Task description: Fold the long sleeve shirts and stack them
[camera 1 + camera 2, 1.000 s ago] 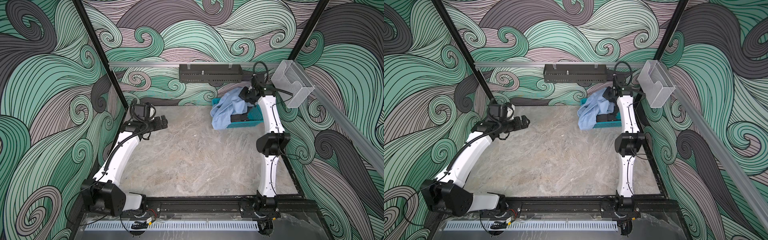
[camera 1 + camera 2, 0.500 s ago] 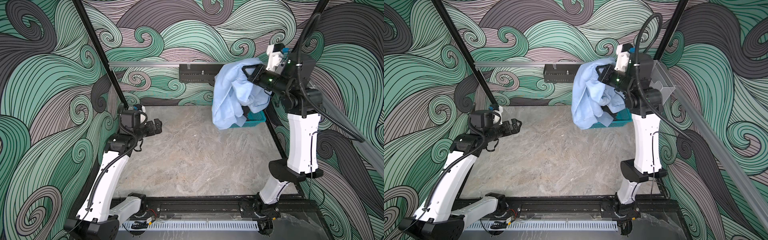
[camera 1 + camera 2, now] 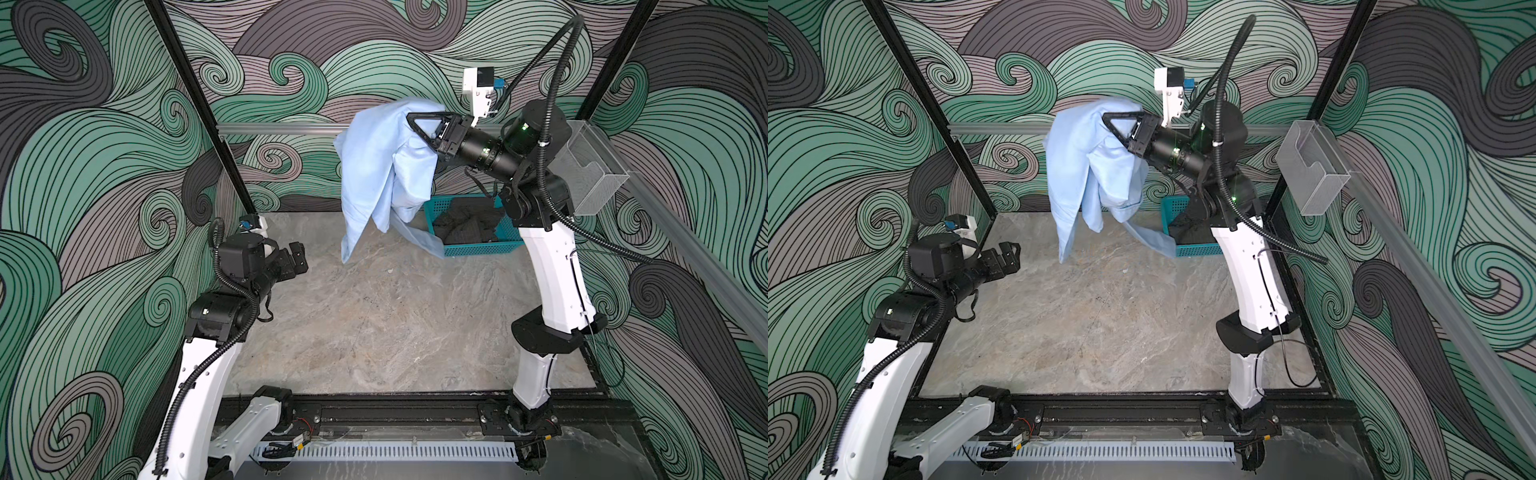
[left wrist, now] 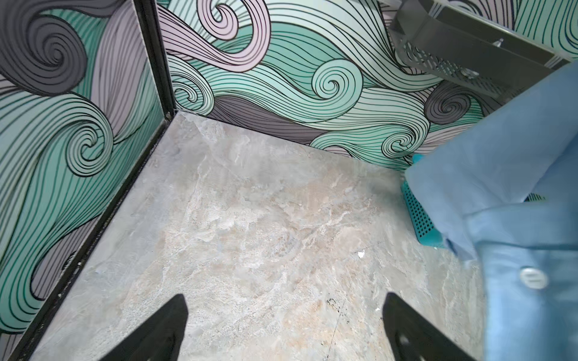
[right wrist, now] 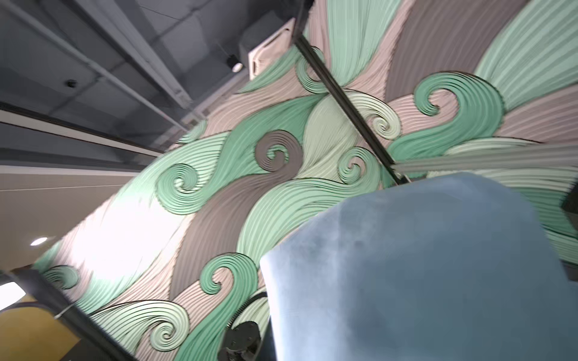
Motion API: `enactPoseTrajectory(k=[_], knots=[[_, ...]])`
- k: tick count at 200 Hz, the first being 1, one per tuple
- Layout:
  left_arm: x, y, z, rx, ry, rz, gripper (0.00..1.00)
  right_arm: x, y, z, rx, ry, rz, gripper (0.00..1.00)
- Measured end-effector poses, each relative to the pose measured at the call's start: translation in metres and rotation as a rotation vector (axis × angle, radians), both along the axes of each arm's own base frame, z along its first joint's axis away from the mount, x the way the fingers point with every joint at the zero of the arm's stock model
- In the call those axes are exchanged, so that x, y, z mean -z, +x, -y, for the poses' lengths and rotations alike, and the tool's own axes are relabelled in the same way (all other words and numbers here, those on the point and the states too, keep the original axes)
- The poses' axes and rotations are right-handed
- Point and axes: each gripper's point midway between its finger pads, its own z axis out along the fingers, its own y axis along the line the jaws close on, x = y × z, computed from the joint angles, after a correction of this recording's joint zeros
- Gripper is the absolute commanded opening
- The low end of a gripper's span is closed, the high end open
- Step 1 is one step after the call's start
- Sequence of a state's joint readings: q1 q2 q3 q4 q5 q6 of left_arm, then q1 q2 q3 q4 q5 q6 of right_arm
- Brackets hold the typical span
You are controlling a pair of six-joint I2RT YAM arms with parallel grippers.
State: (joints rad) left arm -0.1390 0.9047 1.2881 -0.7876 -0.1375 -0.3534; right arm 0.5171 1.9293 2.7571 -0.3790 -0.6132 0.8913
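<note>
The right fingers (image 3: pixel 412 116) clamp a bunch of the light blue shirt (image 3: pixel 382 166), dangling above the worktop (image 3: pixel 374 324) by the teal basket (image 3: pixel 478 249). Limp, light cloth; I'd have the left fingers (image 4: pixel 169 325), spread wide and empty, catch a hanging corner.

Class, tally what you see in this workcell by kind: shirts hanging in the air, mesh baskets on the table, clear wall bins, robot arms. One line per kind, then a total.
Light blue woven shirt: 1
Teal plastic mesh basket: 1
Clear plastic bin: 1
White robot arms: 2
Total: 5
</note>
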Motion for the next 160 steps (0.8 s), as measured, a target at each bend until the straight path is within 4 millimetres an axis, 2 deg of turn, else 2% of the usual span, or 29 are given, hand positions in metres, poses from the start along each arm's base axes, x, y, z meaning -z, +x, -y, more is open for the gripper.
enactPoseTrajectory(k=[16,27,41,50,63,74,85,98,105,112,118,126,134,140,150,160], knots=[[-0.004,-0.004,-0.005,-0.023,0.007,0.016,0.99,-0.009,-0.008,-0.001,-0.036,0.031,0.017,0.00],[-0.006,-0.006,-0.008,-0.035,0.010,0.024,0.99,-0.005,-0.008,-0.003,-0.037,0.019,0.009,0.00],[-0.007,-0.006,-0.009,-0.041,0.009,0.027,0.99,0.018,-0.003,-0.010,-0.022,-0.038,-0.034,0.00],[-0.006,-0.006,-0.009,-0.042,0.008,0.026,0.99,0.044,0.004,-0.017,-0.007,-0.092,-0.083,0.00],[-0.001,-0.005,-0.009,-0.045,0.006,0.015,0.99,0.093,0.015,-0.025,0.019,-0.175,-0.159,0.00],[0.006,-0.005,-0.009,-0.048,0.006,-0.001,0.99,0.146,0.024,-0.031,0.039,-0.256,-0.236,0.03],[0.011,-0.004,-0.009,-0.048,0.007,-0.013,0.99,0.213,0.034,-0.035,0.058,-0.347,-0.325,0.14],[0.014,-0.004,-0.009,-0.046,0.008,-0.022,0.99,0.294,0.042,-0.035,0.087,-0.455,-0.431,0.20],[0.014,-0.004,-0.009,-0.044,0.008,-0.023,0.99,0.344,0.044,-0.031,0.104,-0.520,-0.498,0.32],[0.014,-0.004,-0.008,-0.042,0.009,-0.024,0.99,0.390,0.041,-0.024,0.121,-0.589,-0.558,0.50],[0.015,-0.004,-0.008,-0.039,0.010,-0.027,0.99,0.433,0.034,-0.015,0.138,-0.657,-0.627,0.56],[0.017,-0.004,-0.007,-0.035,0.013,-0.034,0.99,0.477,0.024,-0.001,0.158,-0.741,-0.695,0.63],[0.018,-0.003,-0.007,-0.030,0.016,-0.041,0.99,0.508,0.012,0.012,0.175,-0.816,-0.749,0.72],[0.020,-0.002,-0.006,-0.024,0.017,-0.050,0.99,0.523,0.006,0.022,0.191,-0.865,-0.773,0.76],[0.024,-0.002,-0.004,-0.016,0.018,-0.064,0.99,0.534,0.000,0.034,0.220,-0.926,-0.778,0.83],[0.028,-0.001,-0.003,-0.009,0.017,-0.080,0.99,0.531,-0.002,0.044,0.260,-0.961,-0.761,0.94]])
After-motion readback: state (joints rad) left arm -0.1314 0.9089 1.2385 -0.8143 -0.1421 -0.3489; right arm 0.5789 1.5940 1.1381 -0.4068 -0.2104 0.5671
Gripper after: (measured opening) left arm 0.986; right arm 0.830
